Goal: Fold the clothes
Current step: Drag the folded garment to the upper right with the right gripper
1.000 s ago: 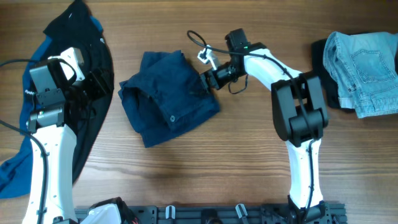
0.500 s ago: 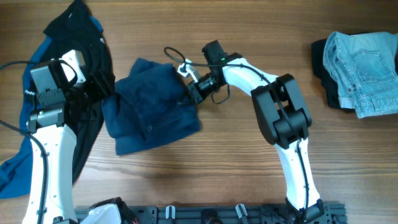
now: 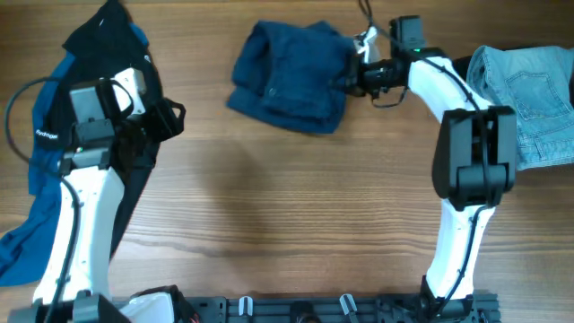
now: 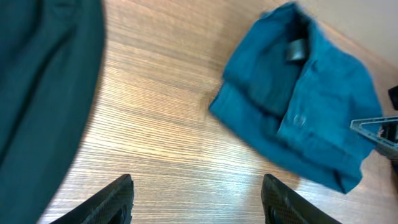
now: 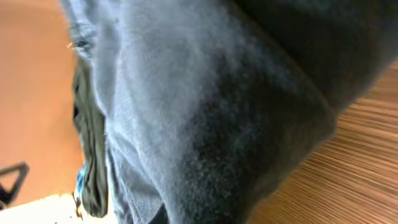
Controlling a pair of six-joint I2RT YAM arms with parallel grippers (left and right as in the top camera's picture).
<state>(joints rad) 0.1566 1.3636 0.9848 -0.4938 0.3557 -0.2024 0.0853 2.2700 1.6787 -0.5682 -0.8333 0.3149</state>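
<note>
The dark navy shorts (image 3: 291, 76) lie bunched at the back of the table, near the middle. My right gripper (image 3: 351, 81) is shut on their right edge, and their cloth (image 5: 205, 112) fills the right wrist view and hides the fingers. My left gripper (image 3: 170, 117) is open beside the black and blue jacket (image 3: 99, 54) at the left. In the left wrist view its fingertips (image 4: 121, 196) stand wide apart over bare wood, with the shorts (image 4: 305, 106) further ahead and the jacket (image 4: 43, 93) to the left.
Light-blue jeans (image 3: 529, 90) lie folded at the back right on a dark garment (image 3: 465, 81), close to the right arm. The jacket spreads down the whole left side. A black rail (image 3: 341, 307) runs along the front edge.
The right gripper closed on the shorts and, after swinging left, dragged them back and right to the table's far edge. The left arm shifted slightly right and stayed open.
</note>
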